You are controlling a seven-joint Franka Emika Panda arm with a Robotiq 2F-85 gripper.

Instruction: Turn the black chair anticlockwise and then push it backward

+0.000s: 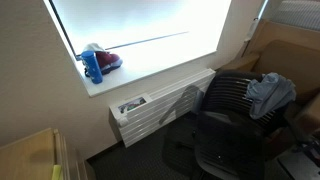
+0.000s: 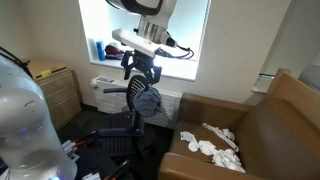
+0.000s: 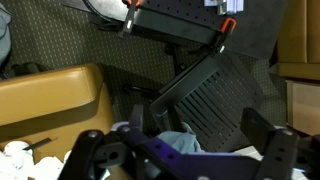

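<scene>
The black chair (image 1: 228,118) stands by the radiator, with a ribbed backrest, a dark seat and armrests. It also shows in an exterior view (image 2: 122,128) and in the wrist view (image 3: 215,98). A blue-grey cloth (image 1: 271,93) hangs over the top of its backrest. My gripper (image 2: 143,74) hangs well clear of the backrest top and the cloth (image 2: 150,101). In the wrist view its fingers (image 3: 180,150) are spread wide apart, open and empty, with the cloth (image 3: 176,140) seen between them. They do not touch the chair.
A brown upholstered seat (image 2: 262,125) with white crumpled items (image 2: 212,140) stands beside the chair. A white radiator (image 1: 160,108) sits under the bright window. A blue bottle and a red item (image 1: 97,64) rest on the sill. A wooden cabinet (image 2: 58,92) stands nearby.
</scene>
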